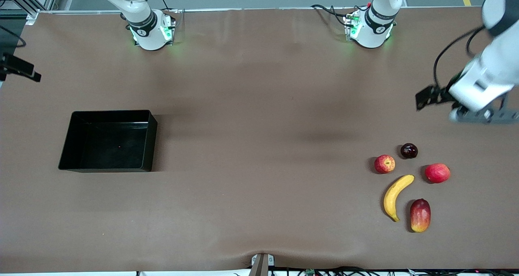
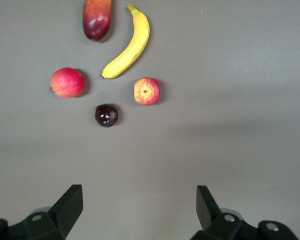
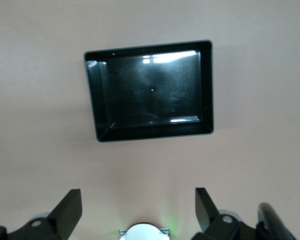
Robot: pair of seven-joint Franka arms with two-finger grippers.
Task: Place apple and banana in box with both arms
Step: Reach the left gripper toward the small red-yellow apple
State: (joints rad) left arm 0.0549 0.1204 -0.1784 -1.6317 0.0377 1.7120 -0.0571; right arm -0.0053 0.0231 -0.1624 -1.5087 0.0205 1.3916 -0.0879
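banana (image 1: 395, 197) on table, apart from jaws | both jaws apart, nothing held

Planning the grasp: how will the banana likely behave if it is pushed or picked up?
The banana lies flat on its curved side, so a push would probably swing or slide it, not roll it. It looks stiff and long, so pinched near one end it may tilt. Its smooth skin may slip.

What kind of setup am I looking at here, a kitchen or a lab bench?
Most likely a lab bench: two arm bases bolted on a table under a plain brown cover, cables along its edge, and only a black box and fruit like the banana.
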